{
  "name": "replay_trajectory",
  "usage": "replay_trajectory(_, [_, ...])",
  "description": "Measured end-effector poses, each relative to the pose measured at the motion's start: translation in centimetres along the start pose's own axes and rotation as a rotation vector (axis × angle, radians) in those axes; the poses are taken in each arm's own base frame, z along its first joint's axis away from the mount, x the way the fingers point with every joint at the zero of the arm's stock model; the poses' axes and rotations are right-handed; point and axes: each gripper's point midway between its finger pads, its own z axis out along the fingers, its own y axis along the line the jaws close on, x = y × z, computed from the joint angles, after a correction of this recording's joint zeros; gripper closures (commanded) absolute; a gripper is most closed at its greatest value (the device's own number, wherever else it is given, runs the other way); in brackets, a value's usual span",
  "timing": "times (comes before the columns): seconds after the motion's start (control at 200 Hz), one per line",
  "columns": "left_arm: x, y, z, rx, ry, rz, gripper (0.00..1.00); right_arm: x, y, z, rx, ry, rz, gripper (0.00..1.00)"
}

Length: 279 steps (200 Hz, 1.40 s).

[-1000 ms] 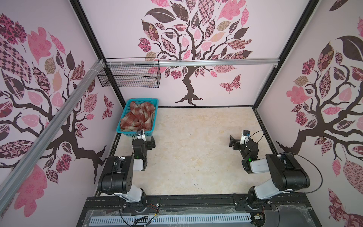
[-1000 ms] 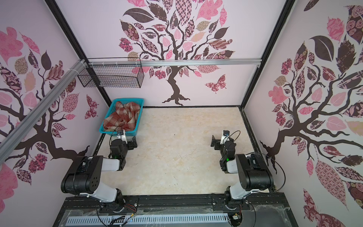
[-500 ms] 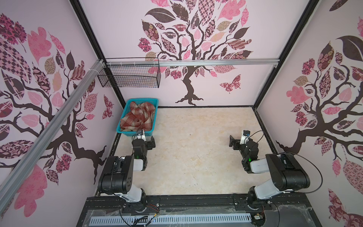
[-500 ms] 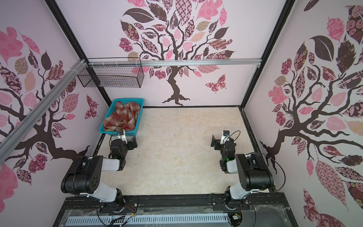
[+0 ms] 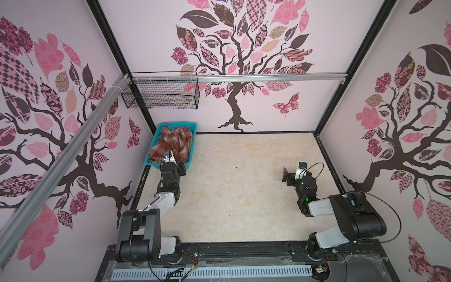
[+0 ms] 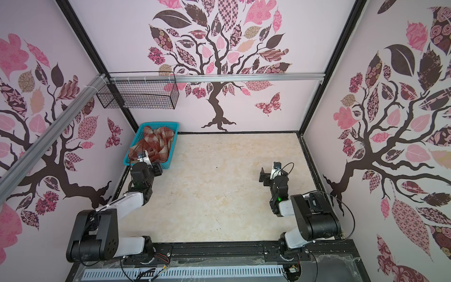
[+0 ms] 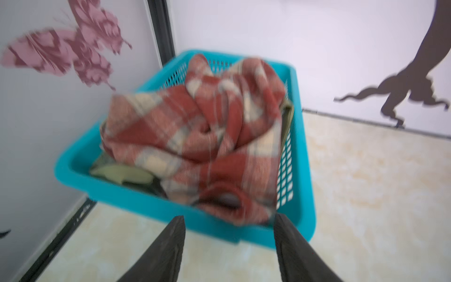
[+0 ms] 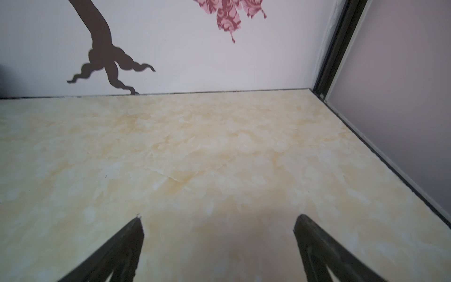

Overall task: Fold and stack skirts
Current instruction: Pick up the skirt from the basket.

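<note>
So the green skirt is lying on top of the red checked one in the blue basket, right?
Not quite, it's the other way round. The red checked skirt lies on top, and the green skirt only peeks out from under it. Both are in the blue basket. The left wrist view shows it.

1. green skirt (image 7: 119,171): mostly buried under plaid skirt (image 7: 195,136); only blurred edges show. Not discernible in both top views.
2. basket (image 7: 136,197): motion-blurred.
3. left gripper (image 7: 229,216): fingers cut off by picture edge.
4. right gripper (image 8: 220,216): likewise.
</note>
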Motion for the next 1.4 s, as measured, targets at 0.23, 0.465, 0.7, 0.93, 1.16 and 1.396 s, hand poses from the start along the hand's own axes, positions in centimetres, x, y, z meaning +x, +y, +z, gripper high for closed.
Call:
replay_trajectory(0.23, [-6.3, -1.3, 1.1, 0.007, 0.047, -0.103, 0.39, -8.3, 0.7, 2.1, 0.025, -0.033, 0.074, 0.05])
replay_trajectory(0.465, [-5.6, -2.8, 4.0, 0.031, 0.230, -0.113, 0.35, -8.7, 2.9, 2.9, -0.072, 0.098, 0.151, 0.08])
replay_trajectory(0.7, [-0.2, -3.5, 7.4, 0.032, 0.445, -0.100, 0.32, -6.7, 5.2, 3.6, -0.178, 0.213, 0.219, 0.08])
replay_trajectory(0.93, [2.6, -3.9, 10.1, 0.032, 0.548, -0.091, 0.36, -6.4, 6.5, 4.3, -0.238, 0.251, 0.247, 0.08])
replay_trajectory(1.16, [3.3, -4.2, 11.9, 0.035, 0.579, -0.081, 0.42, -6.2, 7.5, 5.2, -0.270, 0.277, 0.252, 0.09])
replay_trajectory(1.396, [3.5, -4.0, 12.6, 0.023, 0.586, -0.049, 0.59, -6.1, 8.0, 5.6, -0.292, 0.288, 0.257, 0.10])
